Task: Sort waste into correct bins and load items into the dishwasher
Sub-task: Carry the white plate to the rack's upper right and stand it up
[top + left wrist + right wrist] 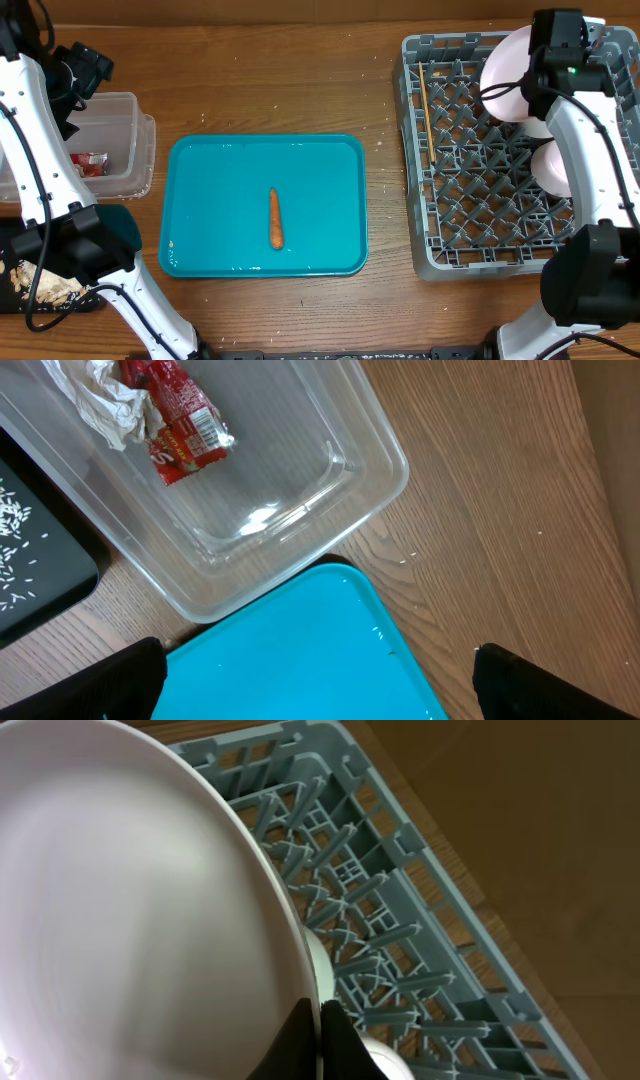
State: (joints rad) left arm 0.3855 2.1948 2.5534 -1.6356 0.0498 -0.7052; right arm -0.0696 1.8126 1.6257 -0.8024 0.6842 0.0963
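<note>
**Plate on edge at the rack; carrot loose on the tray**

Right pincer [320,1025]: clamped on the rim of the white plate [512,72], fingers pinching its lower edge. The plate is held on edge, tilted, over the far right corner of the dish rack [470,240]. Judged stiff, smooth, likely slippery and breakable. A rim pinch is a thin hold, so it wants a gentle lowering, edge down, between peg rows. A white bowl [545,165] and the chopsticks [425,100] already sit in the rack, the chopsticks along its left wall.

Left pincer [315,685]: fingers wide apart, nothing between them. It hangs over the spot where the clear tub [300,550] meets the teal tray [300,650]. The tub holds the red wrapper [175,420] and the tissue [100,395].

Carrot stick [275,218]: alone at mid-tray. Its long axis runs near-to-far across the table [300,90], with the narrow tip seemingly at the far end. Judged light, firm, apt to roll. Take it across the middle, fingers closing square to its length.
</note>
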